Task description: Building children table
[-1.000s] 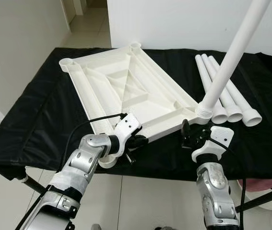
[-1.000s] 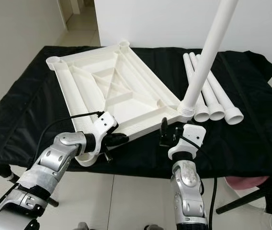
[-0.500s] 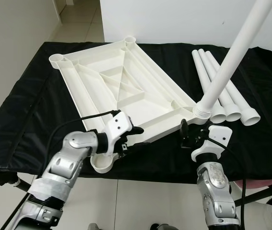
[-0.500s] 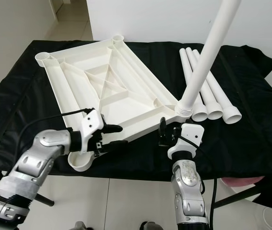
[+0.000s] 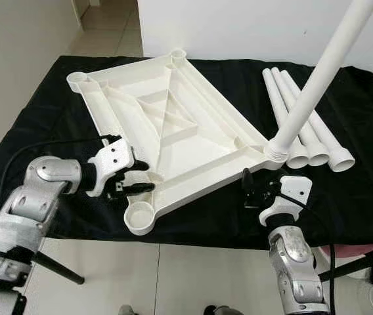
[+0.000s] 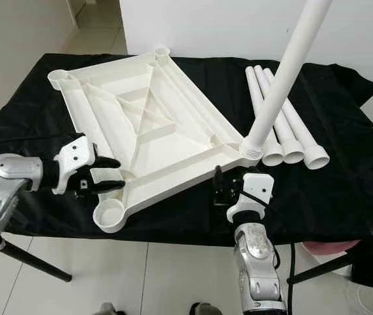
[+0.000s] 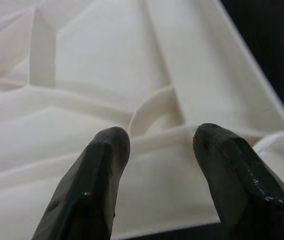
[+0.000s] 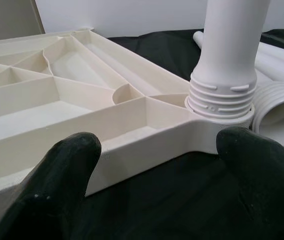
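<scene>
Here a white plastic tabletop point(image 5: 173, 134) lies upside down, ribs upward, on a table draped in black cloth point(image 5: 35, 144), set at a slant so that one round leg socket point(image 5: 139, 217) sits near the front edge and the far sockets reach toward the back edge. One white leg point(image 5: 318, 82) stands in the socket at the tabletop's right front corner, its threaded collar showing above the socket and the tube leaning up and to the right. Three loose legs point(image 5: 311, 134) lie side by side, touching, on the cloth toward the right edge, just beyond the standing leg's base, their flared ends facing the front. The left gripper point(image 5: 134, 177) is at the tabletop's left long side, near the empty front socket, its two black fingers parted with a moderate gap and holding nothing; in the left wrist view the fingertips point(image 7: 109, 150) hover over the ribbed underside. The right gripper point(image 5: 249, 187) sits low by the front edge of the table, just in front of the standing leg's socket, fingers spread wide and empty; the right wrist view shows them point(image 8: 67, 165) on either side of the tabletop's corner without touching it.
</scene>
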`<state>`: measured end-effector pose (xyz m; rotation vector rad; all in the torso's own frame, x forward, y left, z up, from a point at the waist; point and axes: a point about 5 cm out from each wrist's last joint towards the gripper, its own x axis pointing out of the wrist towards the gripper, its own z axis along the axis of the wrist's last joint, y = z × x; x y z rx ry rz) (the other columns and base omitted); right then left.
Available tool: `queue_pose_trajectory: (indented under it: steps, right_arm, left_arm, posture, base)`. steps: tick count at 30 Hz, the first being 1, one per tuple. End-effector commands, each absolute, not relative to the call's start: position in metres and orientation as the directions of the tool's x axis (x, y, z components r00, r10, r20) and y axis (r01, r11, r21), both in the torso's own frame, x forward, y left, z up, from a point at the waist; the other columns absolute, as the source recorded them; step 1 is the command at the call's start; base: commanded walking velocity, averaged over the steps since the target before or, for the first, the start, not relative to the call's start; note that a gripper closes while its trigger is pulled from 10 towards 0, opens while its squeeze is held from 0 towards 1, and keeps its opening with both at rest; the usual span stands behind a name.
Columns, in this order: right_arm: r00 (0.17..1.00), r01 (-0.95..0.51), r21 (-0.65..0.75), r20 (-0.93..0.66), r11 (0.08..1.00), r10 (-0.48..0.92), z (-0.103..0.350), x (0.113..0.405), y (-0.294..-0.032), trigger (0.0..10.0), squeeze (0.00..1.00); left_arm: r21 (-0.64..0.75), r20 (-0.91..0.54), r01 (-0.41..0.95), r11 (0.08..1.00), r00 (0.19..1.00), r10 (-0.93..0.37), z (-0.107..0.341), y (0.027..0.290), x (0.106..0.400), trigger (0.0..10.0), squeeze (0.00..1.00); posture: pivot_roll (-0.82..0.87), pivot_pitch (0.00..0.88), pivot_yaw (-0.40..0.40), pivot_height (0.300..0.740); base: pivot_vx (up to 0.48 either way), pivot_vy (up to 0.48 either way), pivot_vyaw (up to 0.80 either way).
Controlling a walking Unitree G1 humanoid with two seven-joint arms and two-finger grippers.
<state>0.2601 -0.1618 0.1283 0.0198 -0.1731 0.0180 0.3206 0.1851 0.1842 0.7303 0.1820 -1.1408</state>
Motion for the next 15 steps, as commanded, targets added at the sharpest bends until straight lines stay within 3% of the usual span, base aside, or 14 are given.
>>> queue_pose_trajectory:
  steps: [1,15]
  right_arm:
    - [0.988,-0.033,0.009,0.154,0.999,0.031,0.124,0.258,-0.161,10.0,0.0]
    - [0.989,-0.044,-0.004,0.144,0.999,0.044,0.121,0.26,-0.162,10.0,0.0]
  left_arm:
    - [0.477,-0.544,0.856,0.199,0.466,-0.698,0.18,0.196,0.325,10.0,0.0]
    - [0.526,-0.634,0.836,0.155,0.508,-0.584,0.185,0.227,0.337,10.0,0.0]
  posture:
    - [-0.04,0.097,0.007,0.74]
    - [-0.04,0.078,0.005,0.74]
  base:
    - [0.0,0.0,0.0]
    - [0.0,0.0,0.0]
